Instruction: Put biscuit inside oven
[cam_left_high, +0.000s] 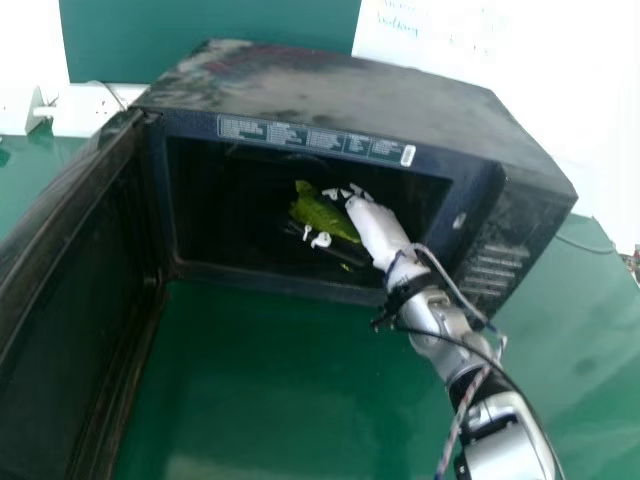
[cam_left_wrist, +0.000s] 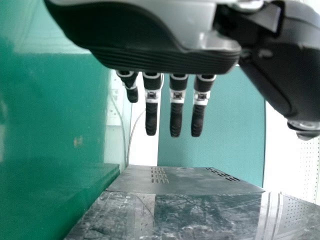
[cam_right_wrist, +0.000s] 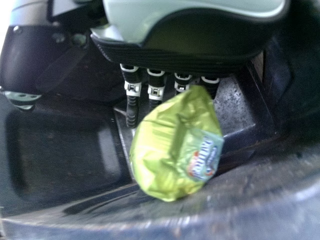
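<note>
The right hand (cam_left_high: 375, 228) reaches into the black oven (cam_left_high: 380, 110) through its open front. Beside its fingers, inside the cavity, is the biscuit in a green packet (cam_left_high: 322, 215). In the right wrist view, the biscuit packet (cam_right_wrist: 175, 150) overlaps the fingers of the right hand (cam_right_wrist: 132, 110), which are straight, with the thumb well apart from them. Whether the packet touches the hand or the oven floor, I cannot tell. My left hand (cam_left_wrist: 176, 117) is open with straight fingers, seen in the left wrist view.
The oven door (cam_left_high: 75, 300) stands open on the left side. A green table (cam_left_high: 270, 380) lies under and in front of the oven. White sheets (cam_left_high: 560, 90) and a socket strip (cam_left_high: 90, 110) are behind it. Cables run along the right arm.
</note>
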